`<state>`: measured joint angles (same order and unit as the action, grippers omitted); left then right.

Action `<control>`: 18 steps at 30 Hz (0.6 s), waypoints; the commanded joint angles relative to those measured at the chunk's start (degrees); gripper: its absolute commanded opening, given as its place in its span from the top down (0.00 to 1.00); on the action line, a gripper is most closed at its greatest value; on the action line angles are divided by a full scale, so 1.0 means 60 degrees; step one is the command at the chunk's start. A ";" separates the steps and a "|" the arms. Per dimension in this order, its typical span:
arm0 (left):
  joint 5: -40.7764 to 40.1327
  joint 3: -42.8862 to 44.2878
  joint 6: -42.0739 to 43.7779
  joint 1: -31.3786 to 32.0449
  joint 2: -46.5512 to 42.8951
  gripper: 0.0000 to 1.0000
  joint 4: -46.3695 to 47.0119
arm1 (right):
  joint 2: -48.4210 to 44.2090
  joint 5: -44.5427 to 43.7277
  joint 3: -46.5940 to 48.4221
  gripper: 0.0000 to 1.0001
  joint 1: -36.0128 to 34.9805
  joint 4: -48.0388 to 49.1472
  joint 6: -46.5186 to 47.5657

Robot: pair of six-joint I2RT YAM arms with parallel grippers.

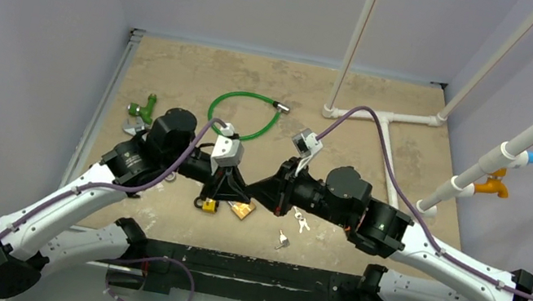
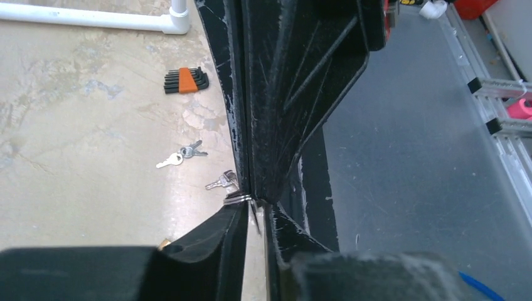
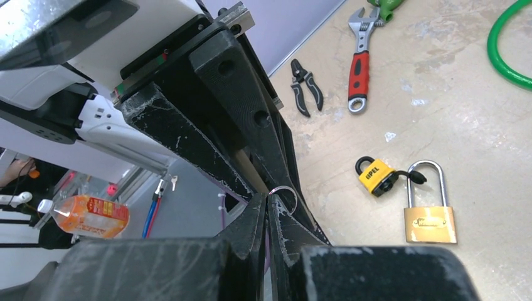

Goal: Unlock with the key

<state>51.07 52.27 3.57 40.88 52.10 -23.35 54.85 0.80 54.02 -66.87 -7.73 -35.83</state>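
Right fingers (image 3: 246,229) clamp the key ring (image 2: 238,199); left fingers (image 2: 213,241), narrowly apart, flank it.

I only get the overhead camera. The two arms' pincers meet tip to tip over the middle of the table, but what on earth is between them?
Observer: The right wrist camera shows a small key ring pinched at the tip of the right pincer, right against the tips of the left pincer.
Operator: Is the brass padlock near them open? It's just a blob to me.
Observer: It looks closed. In the right wrist view both legs of its shackle go down into the body.
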 commanded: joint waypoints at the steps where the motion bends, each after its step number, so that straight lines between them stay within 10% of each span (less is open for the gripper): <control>1: 0.0429 0.0265 0.0586 -0.0046 -0.0335 0.92 -0.0172 | -0.0150 0.0003 0.0430 1.00 -0.0079 0.0540 0.0111; 18: -0.0302 0.0328 0.1528 -0.0046 -0.0885 0.95 -0.1490 | -0.0228 0.0071 0.0327 1.00 -0.0214 0.0234 0.0129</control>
<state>49.71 52.27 10.52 40.88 47.97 -30.39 54.68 1.08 54.06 -67.88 -8.32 -35.81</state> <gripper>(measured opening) 0.047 0.004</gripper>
